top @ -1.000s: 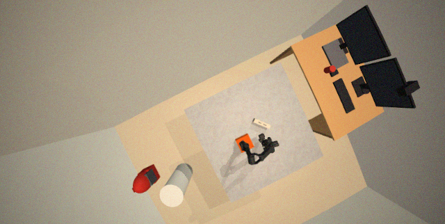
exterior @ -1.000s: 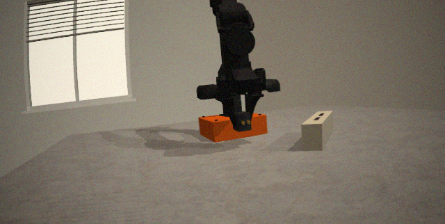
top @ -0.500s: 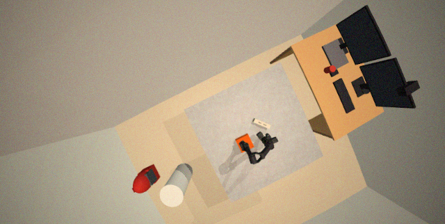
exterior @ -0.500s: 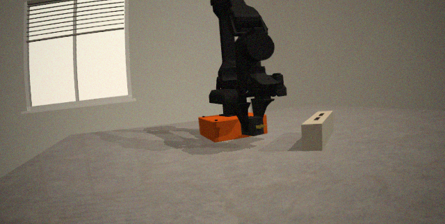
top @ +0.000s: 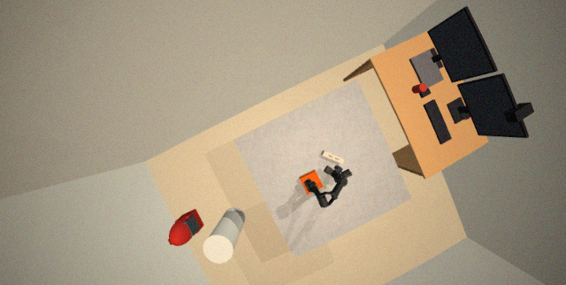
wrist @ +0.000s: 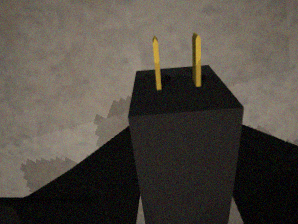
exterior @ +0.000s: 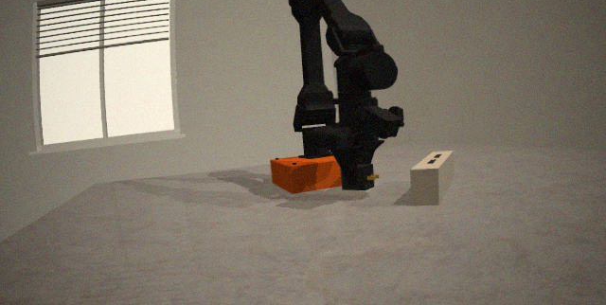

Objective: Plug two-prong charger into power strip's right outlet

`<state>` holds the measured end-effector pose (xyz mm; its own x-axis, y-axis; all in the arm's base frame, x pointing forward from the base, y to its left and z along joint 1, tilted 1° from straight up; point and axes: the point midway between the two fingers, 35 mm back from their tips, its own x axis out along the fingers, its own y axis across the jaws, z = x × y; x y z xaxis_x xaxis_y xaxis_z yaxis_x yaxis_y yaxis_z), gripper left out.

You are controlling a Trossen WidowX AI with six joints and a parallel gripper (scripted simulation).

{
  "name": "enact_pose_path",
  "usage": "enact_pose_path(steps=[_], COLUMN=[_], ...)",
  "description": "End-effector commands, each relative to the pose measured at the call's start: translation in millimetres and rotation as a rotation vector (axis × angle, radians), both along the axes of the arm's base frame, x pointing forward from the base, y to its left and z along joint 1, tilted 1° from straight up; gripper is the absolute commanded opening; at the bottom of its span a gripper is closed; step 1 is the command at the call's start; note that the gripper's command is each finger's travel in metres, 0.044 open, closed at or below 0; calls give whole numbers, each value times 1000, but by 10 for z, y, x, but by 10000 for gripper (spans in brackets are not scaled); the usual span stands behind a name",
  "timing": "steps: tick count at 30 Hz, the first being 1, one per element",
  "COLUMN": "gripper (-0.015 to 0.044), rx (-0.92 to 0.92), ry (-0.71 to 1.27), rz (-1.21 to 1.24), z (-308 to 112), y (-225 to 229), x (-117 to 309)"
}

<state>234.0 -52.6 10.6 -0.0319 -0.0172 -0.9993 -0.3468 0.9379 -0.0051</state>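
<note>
The power strip (top: 325, 155) (exterior: 424, 188) is a cream block on the grey mat, with two dark outlets in its top. My gripper (exterior: 358, 170) (wrist: 177, 130) is shut on the charger, a dark block (exterior: 354, 183) (wrist: 185, 170) with two gold prongs (exterior: 373, 177) (wrist: 197, 60). In the exterior view the charger is low over the mat, left of the strip, with a gap between them. The prongs point sideways toward the strip's side of that view, not down at its top. In the top view the arm hides the charger. The wrist view does not show the strip.
An orange box (top: 315, 175) (exterior: 303, 177) sits under the arm's base on the grey mat (top: 309, 130) (exterior: 237, 258). A wooden desk (top: 398, 73) with two monitors stands beyond the mat. A white cylinder (top: 218, 249) and a red object (top: 180, 233) stand at the other side.
</note>
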Motion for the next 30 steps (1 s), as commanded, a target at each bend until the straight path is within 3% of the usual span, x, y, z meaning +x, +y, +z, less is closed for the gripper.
enact_pose_path(steps=[1,30], gripper=[0,0], rx=[-7,-7], ry=[3,0], rz=[87,177], z=[-40,-55], y=[60,320], x=[16,352])
